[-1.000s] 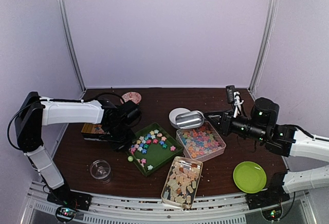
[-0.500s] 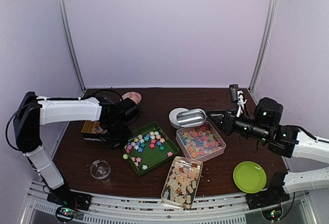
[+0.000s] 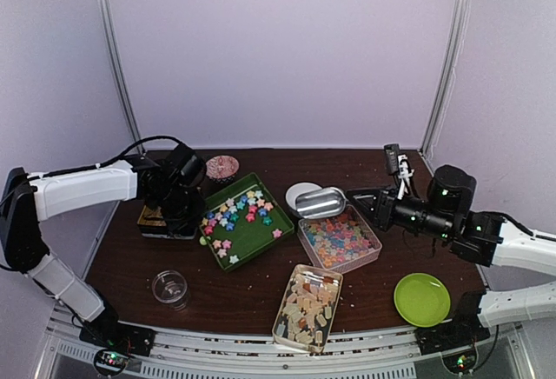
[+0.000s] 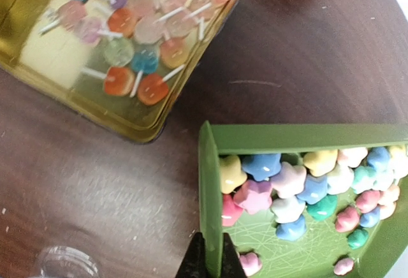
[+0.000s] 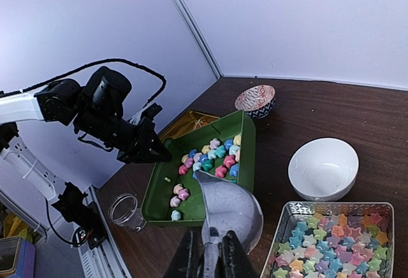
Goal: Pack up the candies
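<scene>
My left gripper [image 4: 211, 262] is shut on the left wall of a green tray [image 4: 209, 182]. Pastel star candies [image 4: 299, 182] are piled inside it. From above, the green tray [image 3: 252, 242] lies left of centre, with the left gripper [image 3: 193, 222] at its left edge. My right gripper [image 5: 210, 252] is shut on the handle of a metal scoop [image 5: 233, 208]. The scoop [image 3: 320, 202] hovers between the green tray and a clear tray [image 3: 375, 244] full of star candies [image 3: 339, 238]. Beige candies [image 3: 308, 305] fill a tray at the front.
A gold box of lollipops [image 4: 108, 48] sits left of the green tray. A glass jar [image 3: 169, 286] stands front left. A white bowl [image 3: 300, 192] is behind the scoop, a patterned bowl [image 3: 222, 167] at the back, and a lime plate [image 3: 422, 299] front right.
The left gripper has dragged the green tray left and toward the back, turning it, and the star candies have shifted inside. The right arm and scoop have barely moved.
</scene>
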Available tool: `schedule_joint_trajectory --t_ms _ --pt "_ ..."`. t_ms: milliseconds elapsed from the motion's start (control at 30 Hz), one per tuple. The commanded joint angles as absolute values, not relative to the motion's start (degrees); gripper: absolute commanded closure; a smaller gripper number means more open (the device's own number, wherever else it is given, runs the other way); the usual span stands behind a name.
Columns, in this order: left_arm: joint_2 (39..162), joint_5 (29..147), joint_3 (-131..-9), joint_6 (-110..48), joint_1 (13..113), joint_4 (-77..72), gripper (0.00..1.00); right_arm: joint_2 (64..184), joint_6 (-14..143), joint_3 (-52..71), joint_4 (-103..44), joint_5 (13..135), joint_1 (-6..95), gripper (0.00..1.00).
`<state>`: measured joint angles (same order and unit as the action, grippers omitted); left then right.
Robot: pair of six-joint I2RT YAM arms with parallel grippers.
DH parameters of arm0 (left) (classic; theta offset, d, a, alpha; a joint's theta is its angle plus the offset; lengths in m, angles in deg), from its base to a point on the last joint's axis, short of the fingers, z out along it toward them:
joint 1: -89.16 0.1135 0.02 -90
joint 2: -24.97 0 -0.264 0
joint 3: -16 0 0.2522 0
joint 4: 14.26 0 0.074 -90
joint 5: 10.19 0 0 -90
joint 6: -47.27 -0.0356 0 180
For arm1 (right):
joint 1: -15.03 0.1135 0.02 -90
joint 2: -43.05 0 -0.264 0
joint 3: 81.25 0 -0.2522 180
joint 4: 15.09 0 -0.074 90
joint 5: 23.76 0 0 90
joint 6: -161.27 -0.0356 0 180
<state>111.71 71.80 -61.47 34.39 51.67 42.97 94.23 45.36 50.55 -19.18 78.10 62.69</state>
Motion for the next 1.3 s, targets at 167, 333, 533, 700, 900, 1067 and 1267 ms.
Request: schedule_joint_trajectory --t_ms 167,333,533,700,900,1067,1267 --pt "108.36 93.21 -47.35 25.75 58.16 4.16 1.0 94.89 44.67 46.62 -17.24 82.02 64.0 1.0" --pt "110.23 96.71 -45.66 24.83 58.45 -2.02 1.0 96.8 44.07 44.52 -17.43 81.66 64.96 1.0" --pt "110.96 95.31 -44.59 23.91 58.49 -2.15 1.0 101.48 44.14 40.48 -19.83 77.65 67.55 1.0" --pt "111.17 90.8 -46.32 22.63 58.48 6.84 1.0 108.75 43.63 34.72 -22.85 72.34 70.4 1.0" --pt "110.22 85.1 -48.35 21.06 58.46 16.01 1.0 119.78 41.35 27.69 -26.77 67.81 71.04 1.0" --pt "111.16 80.94 -51.96 18.64 58.4 22.99 1.0 129.1 40.72 20.1 -30.55 68.59 71.0 1.0" --pt "111.51 77.77 -54.05 16.67 57.43 25.52 1.0 136.02 39.59 16.84 -28.86 67.6 69.87 1.0"
